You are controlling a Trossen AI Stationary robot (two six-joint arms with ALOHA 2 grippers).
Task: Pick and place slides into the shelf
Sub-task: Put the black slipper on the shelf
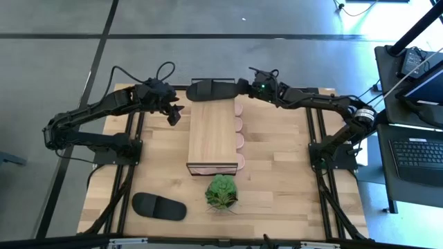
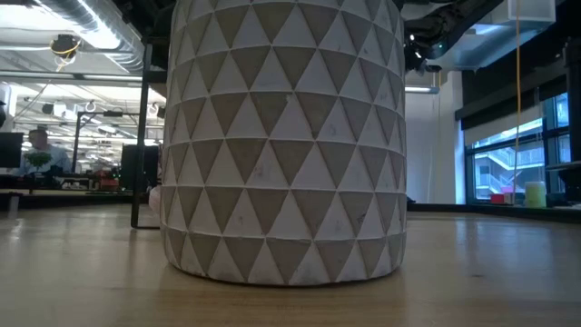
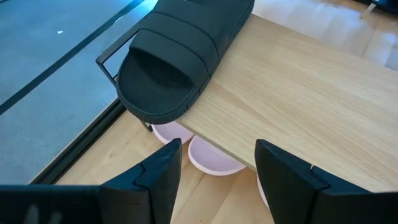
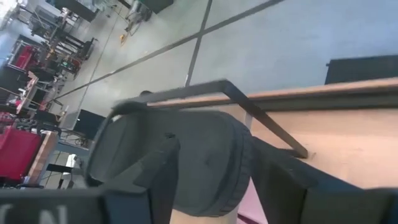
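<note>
A black slide lies crosswise on the far end of the shelf's plank top, partly overhanging the dark frame; the left wrist view shows its strap. My right gripper is opening on that slide's right-hand end. My left gripper hovers open just left of the shelf's far corner, touching nothing. Pink slides stick out from under the plank on the right side and at the near end. A second black slide lies flat on the table near the left front. My right gripper is letting go of the black slide's end toward the table's right, its two fingers opening, coming in roughly level from the right, along the slide's length. The slide rests on the shelf's plank top, its far side hanging over the frame.
A small green plant in a triangle-patterned pot stands just in front of the shelf's near end and fills the low view. Bare tabletop lies right of the shelf. A desk with a keyboard stands beyond the table's right edge.
</note>
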